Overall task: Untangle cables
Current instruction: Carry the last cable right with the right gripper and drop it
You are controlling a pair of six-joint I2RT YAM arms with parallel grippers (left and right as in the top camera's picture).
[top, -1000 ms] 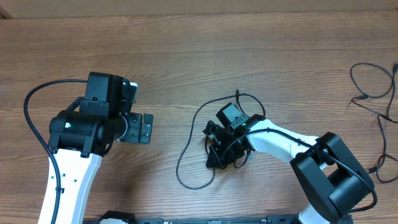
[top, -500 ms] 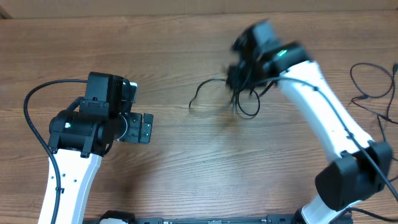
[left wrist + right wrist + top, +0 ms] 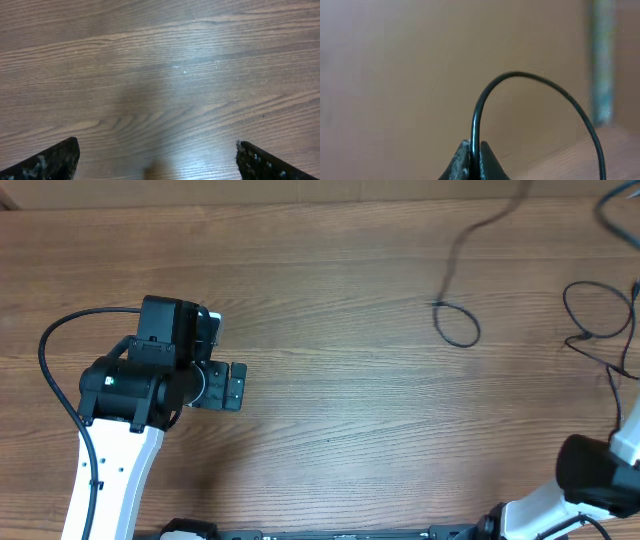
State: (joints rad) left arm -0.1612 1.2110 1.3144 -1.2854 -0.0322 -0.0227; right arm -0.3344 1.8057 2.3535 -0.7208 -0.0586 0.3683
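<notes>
One thin black cable (image 3: 457,326) trails down from the top right, its end loop over the far right of the table; its upper strand (image 3: 492,218) is blurred. In the right wrist view my right gripper (image 3: 476,161) is shut on this cable (image 3: 530,76), which arcs up and over to the right. The right gripper itself is outside the overhead view. A second cable (image 3: 592,320) lies in loose loops at the right edge. My left gripper (image 3: 232,385) rests at the left, open, and the left wrist view shows its fingertips (image 3: 60,159) wide apart over bare wood, nothing between them (image 3: 157,167).
The wooden table (image 3: 330,430) fills the view. Part of the right arm (image 3: 600,475) shows at the lower right corner. The left arm's own thick black wire (image 3: 55,340) loops at the far left.
The right arm swung from the table's middle up and away to the far right, carrying the cable with it; the bundle has pulled out into a long strand. The left arm has not moved.
</notes>
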